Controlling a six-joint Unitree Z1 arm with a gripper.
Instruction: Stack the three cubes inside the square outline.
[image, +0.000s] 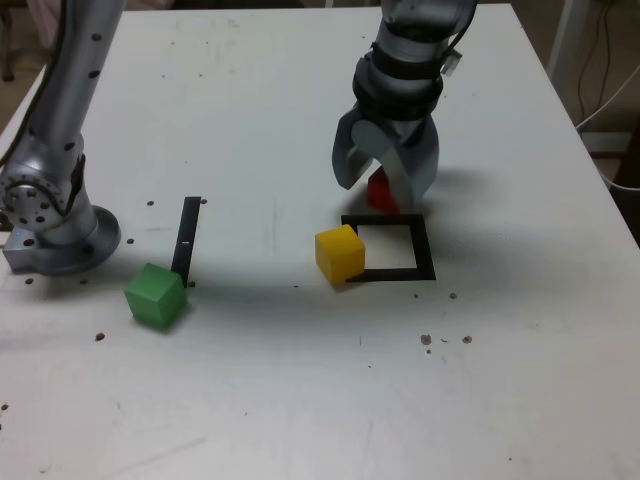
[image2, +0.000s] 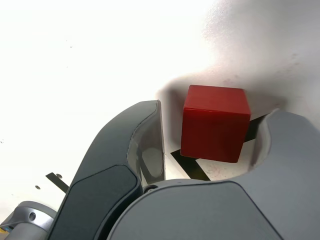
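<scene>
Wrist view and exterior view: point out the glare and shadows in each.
Wrist view: glare bleaches the tabletop to plain white over much of the picture, while a soft grey shadow falls beside the red cube. Exterior view: a broad, soft-edged shadow band crosses the table near the yellow cube; the tabletop looks greyer toward the bottom edge.

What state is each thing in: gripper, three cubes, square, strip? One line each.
Gripper: open, jaws either side of the red cube
Red cube: not stacked
Yellow cube: unstacked, at the square's edge
Green cube: unstacked, near the strip
Square: no stack inside
Strip: flat
</scene>
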